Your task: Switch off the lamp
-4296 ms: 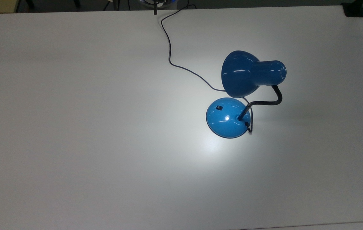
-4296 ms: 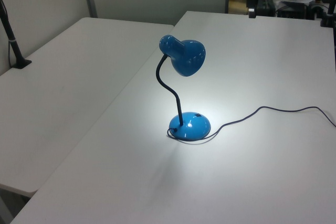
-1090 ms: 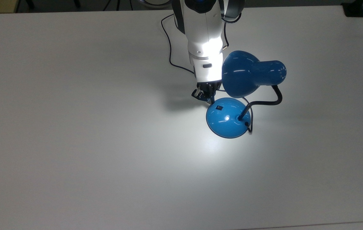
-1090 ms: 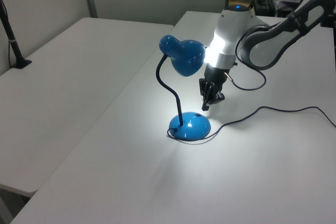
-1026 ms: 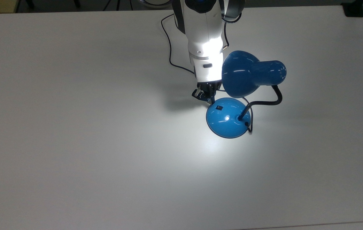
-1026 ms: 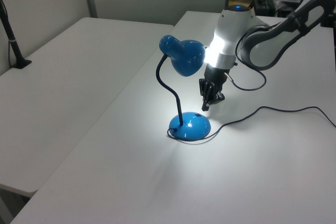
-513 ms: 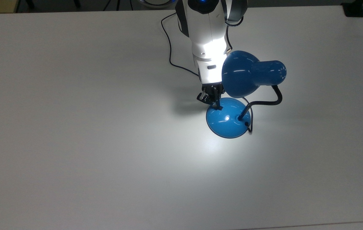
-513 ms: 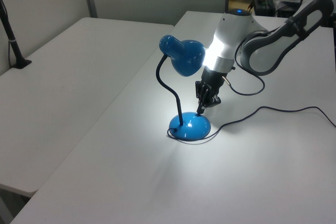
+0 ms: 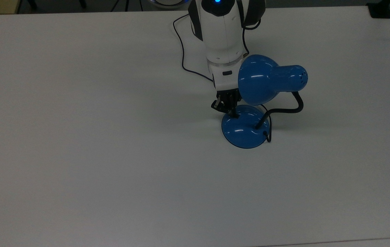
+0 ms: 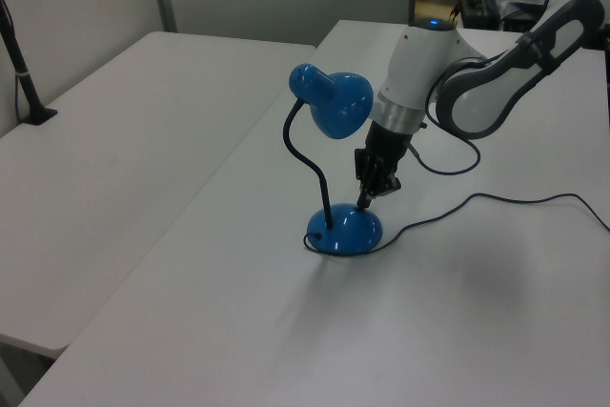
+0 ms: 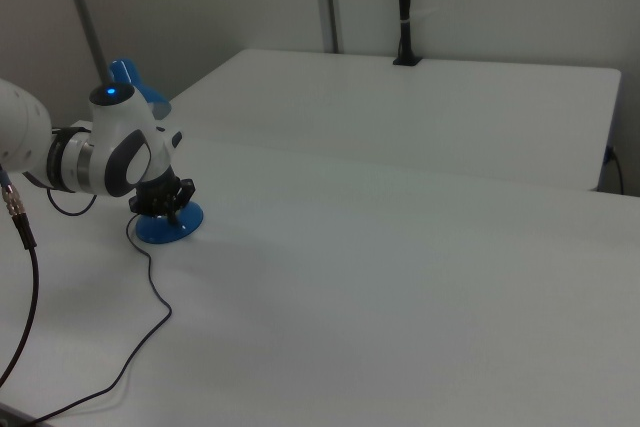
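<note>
Your gripper is right down on the lamp. The fingers are pinched together, grasping nothing, and used as a single poker. In the top view their tips touch the round blue base on the top view's upper-left part of its dome. I judge that the switch sits there, though the tips cover that spot, so you can't see it.

The left view shows the same thing: the gripper meets the dome on its upper surface. The bell shade hangs above the fingers, just off to the left view's left of the wrist. The gooseneck rises from the far side of the dome, away from the fingertips. The cord trails back past the fingers beside the arm.

No bright pool lies on the table under the shade, so the lamp reads as dark. My call is that the press has landed and the switching step is all but done.

Next, lift the fingertips straight up off the dome. Go gently, because the shade is close beside the wrist and the base is light enough to skid. Then back out along the cord side.
</note>
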